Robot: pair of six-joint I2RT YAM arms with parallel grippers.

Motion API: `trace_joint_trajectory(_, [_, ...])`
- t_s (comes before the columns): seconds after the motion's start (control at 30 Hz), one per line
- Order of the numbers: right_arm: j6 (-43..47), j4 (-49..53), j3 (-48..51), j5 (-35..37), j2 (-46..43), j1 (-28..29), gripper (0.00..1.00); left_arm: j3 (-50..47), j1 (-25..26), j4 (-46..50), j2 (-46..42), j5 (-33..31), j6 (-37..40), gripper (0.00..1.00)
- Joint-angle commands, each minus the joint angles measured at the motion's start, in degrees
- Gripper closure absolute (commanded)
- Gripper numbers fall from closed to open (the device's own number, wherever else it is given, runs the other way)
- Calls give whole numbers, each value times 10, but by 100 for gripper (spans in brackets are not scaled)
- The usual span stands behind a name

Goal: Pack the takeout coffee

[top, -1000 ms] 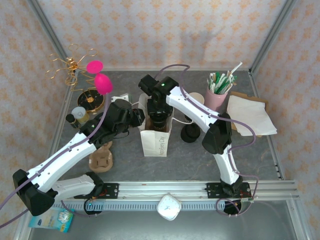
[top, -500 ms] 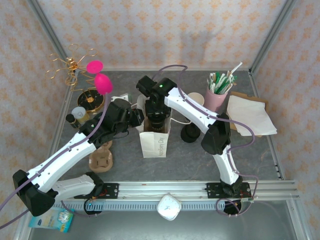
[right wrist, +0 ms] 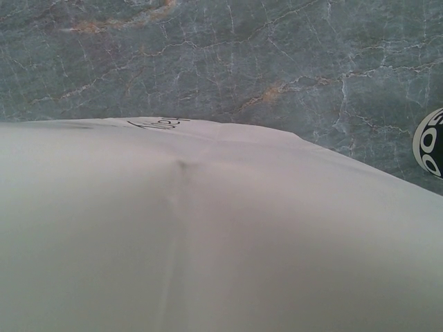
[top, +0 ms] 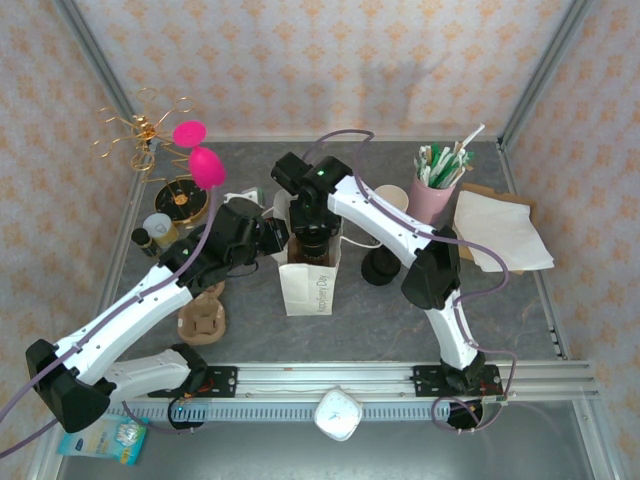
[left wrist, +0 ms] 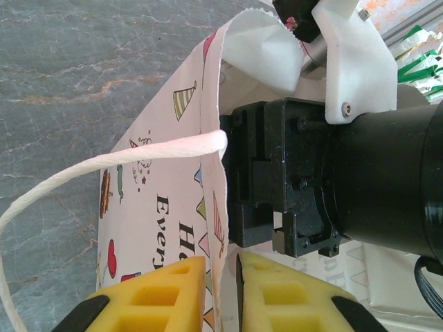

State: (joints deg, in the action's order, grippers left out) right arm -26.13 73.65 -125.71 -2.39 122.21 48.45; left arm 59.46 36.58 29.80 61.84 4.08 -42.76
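A white paper bag [top: 308, 288] with printed lettering stands upright mid-table. My left gripper [top: 277, 237] is at its left rim. In the left wrist view the yellow fingers [left wrist: 173, 283] pinch the bag's wall [left wrist: 159, 187] between them, under the loose string handle [left wrist: 104, 166]. My right gripper [top: 316, 240] reaches down into the bag's mouth, and its black housing [left wrist: 291, 180] shows inside the bag. Its fingers are hidden, and the right wrist view is mostly blocked by the bag's pale wall [right wrist: 208, 235]. The takeout coffee is partly hidden in the bag.
A black lettered takeout cup stands right of the bag, with one edge [right wrist: 430, 142] at the frame side. Behind are cream cups [top: 392, 197], a pink straw holder [top: 433, 190] and napkins [top: 500, 235]. A brown cup carrier [top: 203, 318] lies near left.
My left gripper's fingers have closed in on the bag's rim. The right arm has shifted slightly left over the bag's mouth.
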Motion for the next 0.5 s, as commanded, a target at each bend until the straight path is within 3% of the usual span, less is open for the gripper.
trace_joint_trajectory(0.0, [-10,-9,0,11,24,6,56,-7,-6,-5,-5,1,1,79])
trace_joint_trajectory(0.47, [-13,-33,29,12,27,13,56,-4,-6,11,-10,-22,2,73])
